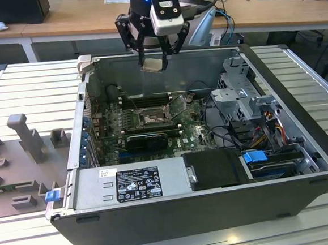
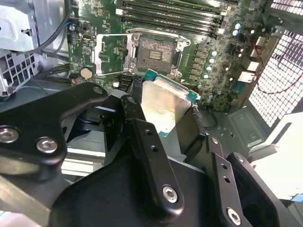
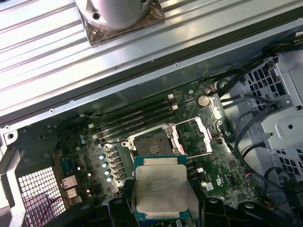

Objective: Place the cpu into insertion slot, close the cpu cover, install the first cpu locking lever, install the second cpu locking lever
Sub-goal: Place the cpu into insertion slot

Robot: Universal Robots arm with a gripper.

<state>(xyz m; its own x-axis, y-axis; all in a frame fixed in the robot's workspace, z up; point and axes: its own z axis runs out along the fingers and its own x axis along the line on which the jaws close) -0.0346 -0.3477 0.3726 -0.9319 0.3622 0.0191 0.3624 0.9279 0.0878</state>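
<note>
cpu clamped in the gripper over the open case, slot bare.
exterior view: i see the gripper (image 1: 153, 60) clenched on the cpu (image 1: 152, 65), held high over the case (image 1: 177, 212), well apart from the slot (image 1: 150, 118) on the board (image 1: 191, 137); the cover (image 1: 177, 105) is tipped up on the slot's side toward the exterior view's right, a black block (image 1: 146, 140) lies just beside the slot, and cables (image 1: 209, 116) and a drive cage (image 1: 235, 94) crowd the exterior view's right. second wrist view: the fingers (image 2: 135, 106) pinch the cpu (image 2: 163, 109) by opposite edges, silver top showing; it hides the board just beside the slot (image 2: 155, 52), the cover (image 2: 111, 54) lies swung open, memory slots (image 2: 170, 14) beyond. first wrist view: the cpu (image 3: 160, 189) blocks the board next to the slot (image 3: 151, 142), the cover (image 3: 196, 137) is flipped aside.
</note>
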